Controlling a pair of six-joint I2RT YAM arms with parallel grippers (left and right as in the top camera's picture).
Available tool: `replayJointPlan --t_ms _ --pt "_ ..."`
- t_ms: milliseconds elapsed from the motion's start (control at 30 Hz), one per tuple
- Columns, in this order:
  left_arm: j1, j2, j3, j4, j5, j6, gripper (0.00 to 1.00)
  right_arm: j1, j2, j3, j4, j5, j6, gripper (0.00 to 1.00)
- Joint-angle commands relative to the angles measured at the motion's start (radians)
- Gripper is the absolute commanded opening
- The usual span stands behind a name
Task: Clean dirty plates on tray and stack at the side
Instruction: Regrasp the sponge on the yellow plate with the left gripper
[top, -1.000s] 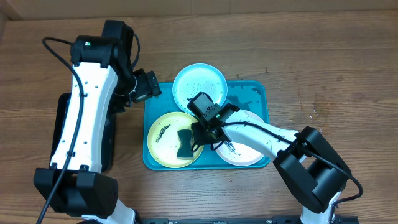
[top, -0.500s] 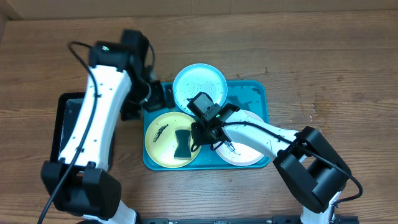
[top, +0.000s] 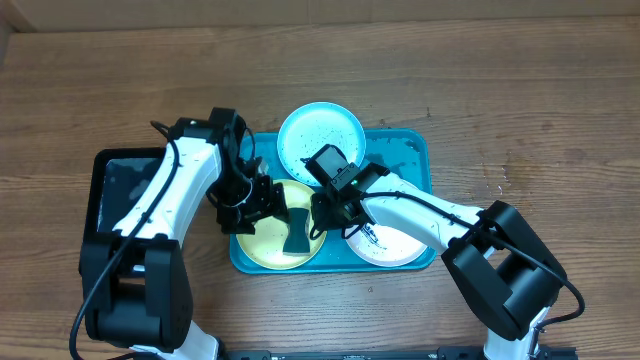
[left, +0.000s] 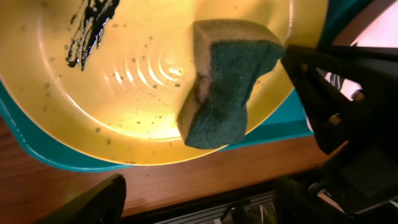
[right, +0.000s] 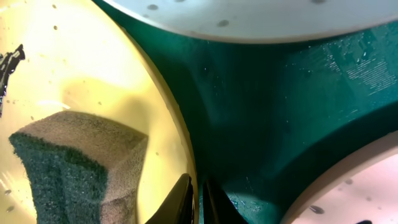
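- Centrally, the tray (top: 410, 160) lies on the wooden table (top: 520, 100), with all three dirty plates on it and none stacked at the side.
- The yellow-green plate (top: 258, 225) sits in the tray's front left part, a dark smear (left: 90, 25) on its face.
- A sponge (left: 224, 87), green scouring side up, lies loose on that plate near its right edge.
- The left gripper (left: 199, 186) hovers over the plate's near edge with its jaws spread wide. The sponge is beyond them and they touch nothing.
- The right gripper (right: 198, 199) has its jaws pinched on the yellow-green plate's right rim, just beside the sponge.
- From the left wrist view, the right gripper's dark body crowds the sponge's right side, leaving little room there.
- The light-blue plate (top: 320, 138) rests at the back, overhanging the tray's far rim, its face speckled.
- The white plate (top: 390, 255) sits front right, largely covered by the right arm. A dark smear (top: 370, 238) shows near its left edge.
- Wet droplets glisten on the tray floor between the plates.
- A black tray (top: 115, 180) lies left of the turquoise one, partly under the left arm.
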Motion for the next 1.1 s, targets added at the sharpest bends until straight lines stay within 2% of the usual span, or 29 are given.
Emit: replayJointPlan --t_ms 0,467,567,667,900,1067 --pt "0.004 -0.007 -0.035 0.035 0.038 0.049 0.77 -0.003 0.003 -0.007 0.005 -0.006 0.004 0.09" --pt "-0.061 -0.007 -0.117 0.192 0.06 0.044 0.76 -0.003 0.003 -0.007 0.007 -0.017 0.005 0.09" --pt "-0.061 -0.007 -0.138 0.219 0.054 0.044 0.68 -0.003 0.003 -0.007 0.008 -0.017 0.005 0.09" --pt "-0.061 -0.007 -0.166 0.263 0.055 0.027 0.68 -0.003 0.003 -0.007 0.007 -0.017 0.005 0.09" --pt "-0.073 -0.007 -0.191 0.333 0.056 0.005 0.6 -0.003 0.003 -0.007 0.007 -0.017 0.005 0.09" --pt "-0.103 -0.007 -0.191 0.363 0.054 -0.009 0.59 -0.003 0.003 -0.007 0.007 -0.016 0.005 0.08"
